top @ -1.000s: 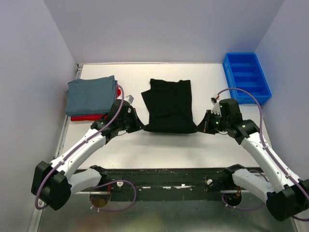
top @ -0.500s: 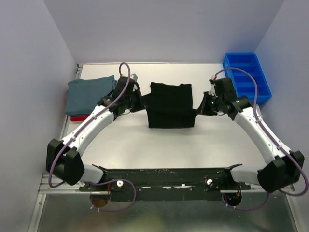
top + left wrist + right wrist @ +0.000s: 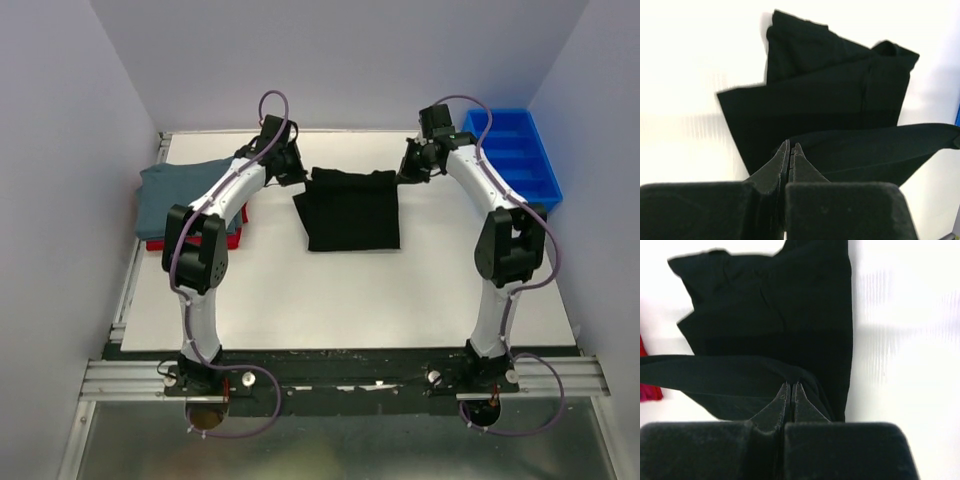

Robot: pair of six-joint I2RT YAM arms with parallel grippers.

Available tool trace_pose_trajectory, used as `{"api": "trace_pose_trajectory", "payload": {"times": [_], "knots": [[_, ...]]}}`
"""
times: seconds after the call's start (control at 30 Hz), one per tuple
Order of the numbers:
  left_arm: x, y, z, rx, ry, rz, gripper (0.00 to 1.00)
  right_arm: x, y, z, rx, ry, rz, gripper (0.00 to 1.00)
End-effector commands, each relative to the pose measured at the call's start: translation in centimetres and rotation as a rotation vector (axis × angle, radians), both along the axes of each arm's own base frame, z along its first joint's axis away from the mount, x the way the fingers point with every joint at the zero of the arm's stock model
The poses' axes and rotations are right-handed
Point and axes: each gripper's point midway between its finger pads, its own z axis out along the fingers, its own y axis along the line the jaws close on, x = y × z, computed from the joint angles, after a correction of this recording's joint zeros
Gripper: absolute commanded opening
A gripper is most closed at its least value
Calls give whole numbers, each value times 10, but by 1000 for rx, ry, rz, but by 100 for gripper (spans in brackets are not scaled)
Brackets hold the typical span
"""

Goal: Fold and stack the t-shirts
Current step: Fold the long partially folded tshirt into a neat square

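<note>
Black t-shirt (image 3: 350, 210): lies mid-worktop toward the far side, a narrow, roughly rectangular panel, sides tucked in. One edge is off the surface. Both wrist views show a taut band of black cloth (image 3: 880, 145) strung across above the flat part of the garment (image 3: 780, 305).

Left end effector (image 3: 300, 175): at the shirt's far-left corner, fingers clenched on the black cloth. In the left wrist view the tips (image 3: 791, 147) meet with cloth running out from between them.

Right end effector (image 3: 405, 170): at the far-right corner, likewise pinched tight on the same edge. The band leaves its tips (image 3: 790, 386) toward the left.

Both arms are stretched well out over the worktop (image 3: 330, 300), about level with each other.

Grey-blue t-shirt (image 3: 165, 195): folded at the far-left, resting on a red t-shirt (image 3: 157, 244) of which only a strip shows. Near the black one, not touching it.

Blue bin (image 3: 545, 175): far-right corner, apart from the work.

Step in hand, as I read it: the crosswise half-fold of the black shirt, with the lifted edge held over the far end.

Next move calls for:
- lowering both corners together so the held edge lands square on the far edge
- letting go on both sides at once
- drawing back without dragging the top layer

After that the folded shirt has yet to go onto the pile at left. Main risk is a skewed or bunched top layer if one side drops first.
</note>
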Motion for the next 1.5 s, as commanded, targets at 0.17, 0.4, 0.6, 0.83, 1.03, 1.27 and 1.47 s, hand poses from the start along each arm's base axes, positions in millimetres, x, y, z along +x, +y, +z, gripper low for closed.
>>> {"api": "trace_pose_trajectory", "payload": {"times": [0.17,0.4,0.6,0.83,1.03,1.27,1.47], "knots": [[88,2,-9,-68,-69,26,0,80,-20,-14,37,-25,-42,1],[152,1,-28,-152,-163,32,66,164,-19,-2,179,-252,-43,100],[156,7,-25,-169,-201,3,70,162,-30,9,119,-314,-29,98],[121,-2,-40,-220,-169,-48,64,121,-24,-23,132,-207,24,74],[93,-4,-58,-214,-122,-56,63,81,-20,-49,151,-107,46,77],[78,-11,-78,-218,-59,-78,58,53,-8,-82,168,-12,72,69],[59,-15,-88,-206,-31,-89,54,37,5,-98,185,40,95,54]]}}
